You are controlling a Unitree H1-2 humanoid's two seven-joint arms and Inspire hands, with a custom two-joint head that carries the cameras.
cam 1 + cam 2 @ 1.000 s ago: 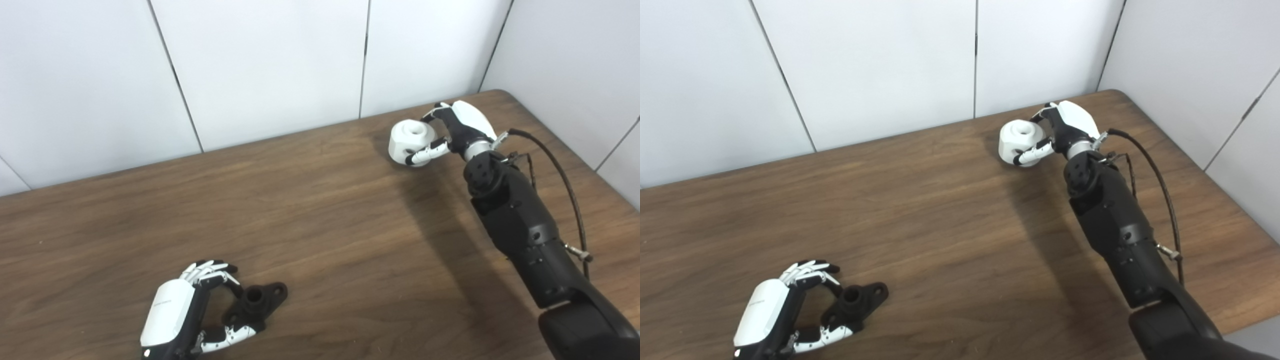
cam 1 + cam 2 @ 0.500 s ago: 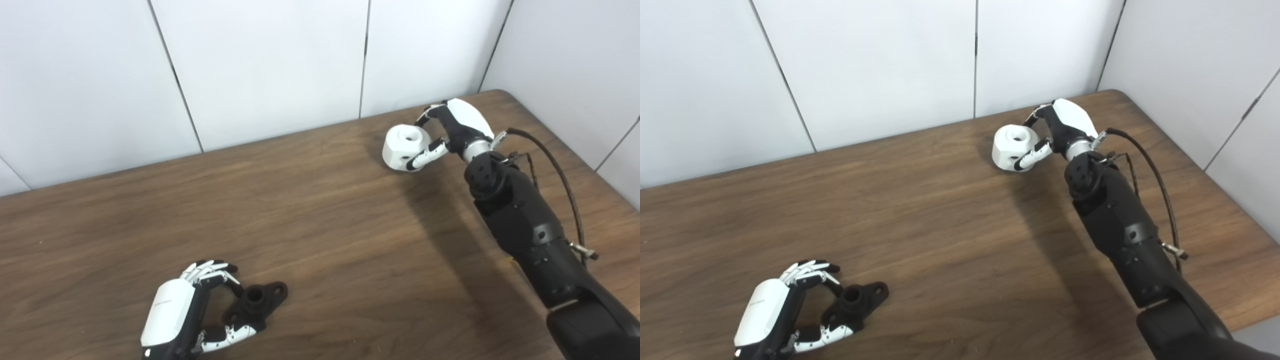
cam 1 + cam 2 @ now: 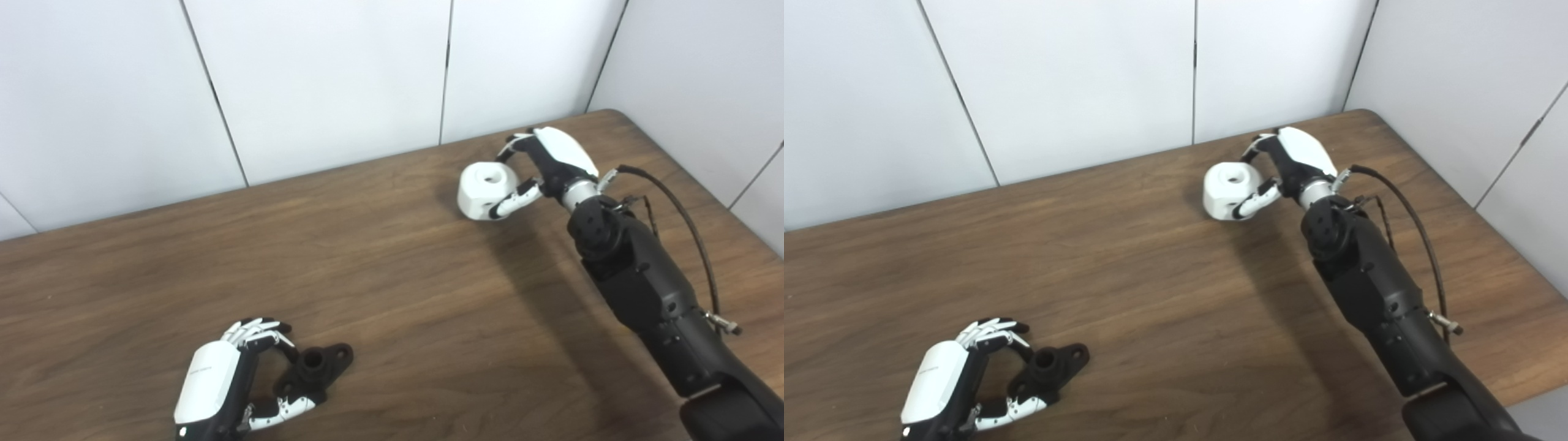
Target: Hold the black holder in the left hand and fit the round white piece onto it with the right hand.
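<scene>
So here's where I'm at. My right hand (image 3: pixel 548 162) is wrapped around the round white piece (image 3: pixel 484 192), fingers over the far side and thumb under the near side, and I've got it up at the far right part of the table (image 3: pixel 392 263). I think it's lifted a little off the wood rather than sitting on it, going by the shadow underneath, but I wouldn't swear to it. The hole in the top of the piece faces up and a bit toward me.

My left hand (image 3: pixel 226 383) is down at the near left, curled around the black holder (image 3: pixel 313 367). Fingers are on the far side of it, thumb on the near side, touching it or very close to it. The holder looks like it's resting on the tabletop, socket pointing up, so I'd call that a loose cradle more than a proper pick-up. Can't tell if I'm actually squeezing it.

So: white piece grabbed, holder sort of grabbed, nothing fitted yet. The two parts are well apart, pretty much diagonal corners of the table. What's left, I reckon, is getting a firm hold on the holder, bringing the piece across and lining up hole with socket.

Nothing in the way, just bare wood between them and white wall panels (image 3: pixel 331 79) behind.
</scene>
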